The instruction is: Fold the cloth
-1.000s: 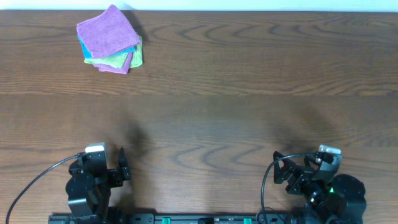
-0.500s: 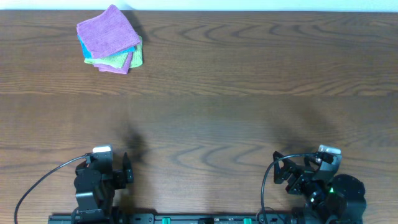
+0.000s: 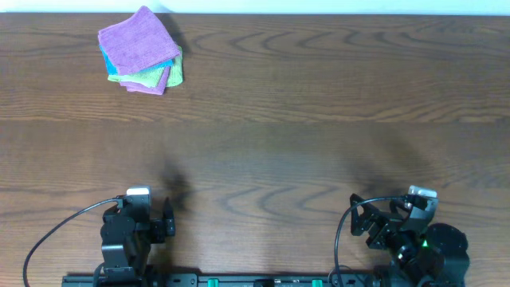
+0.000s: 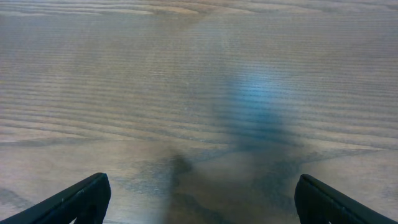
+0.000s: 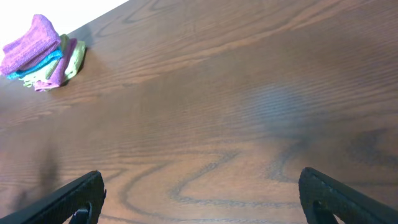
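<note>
The lilac cloth point(image 3: 137, 40) lies folded on top of a small pile at the table's far left corner, over a bright blue cloth and a light green cloth. It also shows in the right wrist view point(image 5: 31, 43) at the top left. My left gripper point(image 4: 200, 198) is open and empty near the front edge at the left, far from the pile; it shows overhead point(image 3: 151, 219). My right gripper point(image 5: 200, 198) is open and empty at the front right, and shows overhead point(image 3: 368, 219).
The bright blue cloth point(image 3: 107, 62) and light green cloth point(image 3: 147, 77) sit under the lilac one, with another purple piece point(image 3: 159, 82) sticking out below. The wooden table point(image 3: 303, 135) spreads between the arms and the pile.
My left arm has shifted a little to the right and toward the front edge. The right arm and the cloth pile have not moved.
</note>
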{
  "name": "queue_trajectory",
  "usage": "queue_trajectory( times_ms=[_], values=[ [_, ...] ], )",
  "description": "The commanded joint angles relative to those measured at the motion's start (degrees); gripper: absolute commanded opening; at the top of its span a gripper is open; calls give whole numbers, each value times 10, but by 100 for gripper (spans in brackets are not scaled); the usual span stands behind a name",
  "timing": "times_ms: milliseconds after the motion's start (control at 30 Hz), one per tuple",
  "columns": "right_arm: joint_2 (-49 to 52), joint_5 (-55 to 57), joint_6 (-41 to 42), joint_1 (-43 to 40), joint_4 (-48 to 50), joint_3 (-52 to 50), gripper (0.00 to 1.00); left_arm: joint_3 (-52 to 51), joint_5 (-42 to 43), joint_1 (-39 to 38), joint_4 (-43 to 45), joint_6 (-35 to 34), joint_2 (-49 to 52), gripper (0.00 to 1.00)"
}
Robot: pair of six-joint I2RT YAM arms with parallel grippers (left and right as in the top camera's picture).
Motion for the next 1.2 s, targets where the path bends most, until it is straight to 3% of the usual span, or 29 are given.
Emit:
queue_trajectory(
  times_ms=[0,800,967,1167],
  values=[
    [-4,1,7,-5,1,-2,99,-8,-6,-3,-8,-2,-5,96],
    [-4,3,7,-5,1,-2,99,-8,-6,-3,-8,-2,-5,95],
    [-4,90,-7,-5,4,-7,99,-8,-6,-3,-8,-2,-5,95],
    [-21,104,-106,-5,70,-68,99,-8,-6,-3,-8,-2,-5,95]
  ],
)
